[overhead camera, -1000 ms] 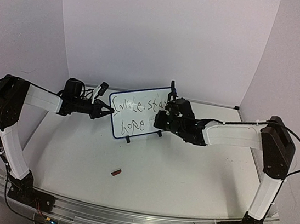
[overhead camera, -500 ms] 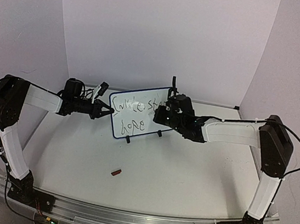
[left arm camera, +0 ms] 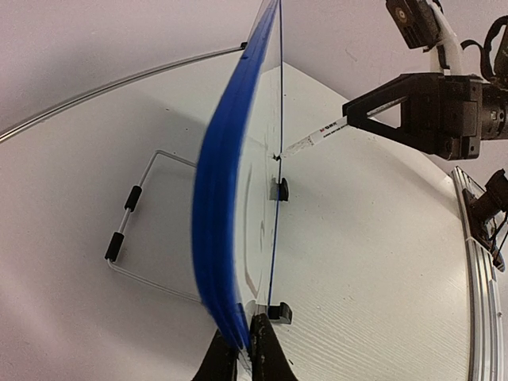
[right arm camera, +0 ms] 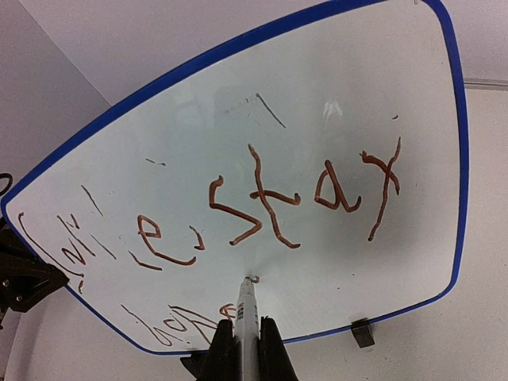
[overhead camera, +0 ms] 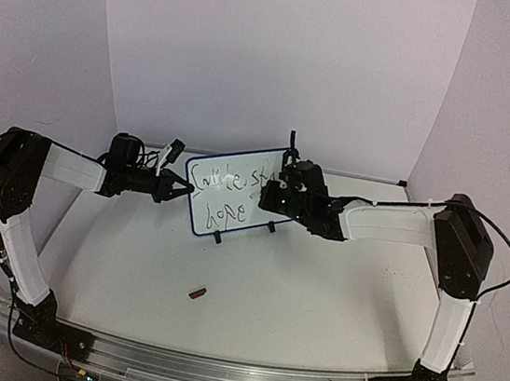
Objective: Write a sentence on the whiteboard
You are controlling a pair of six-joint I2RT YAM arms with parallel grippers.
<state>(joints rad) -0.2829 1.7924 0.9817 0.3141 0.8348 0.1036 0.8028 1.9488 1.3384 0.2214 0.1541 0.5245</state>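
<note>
The whiteboard (overhead camera: 232, 191), white with a thin blue frame and two black feet, stands upright mid-table. My left gripper (overhead camera: 184, 188) is shut on its left edge; in the left wrist view the jaws (left arm camera: 244, 349) pinch the blue frame (left arm camera: 218, 222). My right gripper (overhead camera: 273, 198) is shut on a white marker (right arm camera: 245, 313) whose tip touches the board (right arm camera: 333, 103) just below the top line. The sentence (right arm camera: 262, 202) is reddish-brown scrawl in two lines; the lower line shows at bottom left. The marker also shows in the left wrist view (left arm camera: 313, 141).
A small dark red marker cap (overhead camera: 197, 290) lies on the table in front of the board. A wire stand (left arm camera: 131, 230) props the board from behind. White walls close the back and sides. A metal rail runs along the near edge (overhead camera: 212, 373).
My right gripper has moved left along the board with the marker, now at the start of a stroke right of the lower line. The left arm and board have not moved.
</note>
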